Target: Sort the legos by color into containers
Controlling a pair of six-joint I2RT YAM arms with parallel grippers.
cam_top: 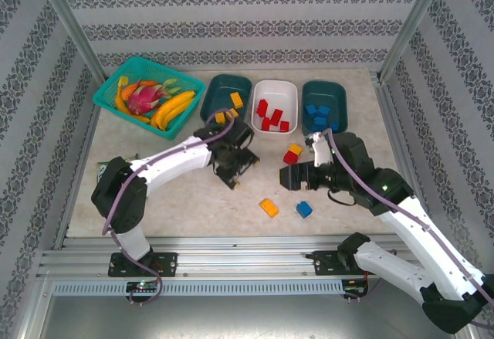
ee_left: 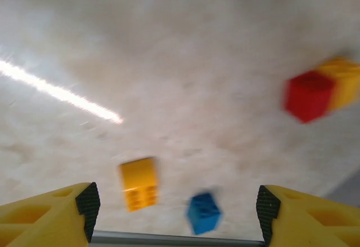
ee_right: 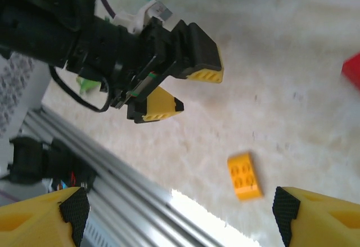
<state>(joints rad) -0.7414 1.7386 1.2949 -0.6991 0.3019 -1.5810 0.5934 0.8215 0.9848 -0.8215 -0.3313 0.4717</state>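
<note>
Currently four legos [cam_top: 268, 207] lie loose: two yellow, one red, one blue.

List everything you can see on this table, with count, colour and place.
basket: one, bright teal, far left, holding fruit.
green packet: one, left edge, partly hidden.
left container: one, dark teal, far edge, yellow legos inside.
white container: one, middle, red legos inside.
right container: one, dark teal, blue legos inside.
loose legos: four, mid-table; yellow lego and blue lego nearer, red lego touching second yellow lego.
left tool: one, yellow, open.
right tool: one, yellow, open.
</note>
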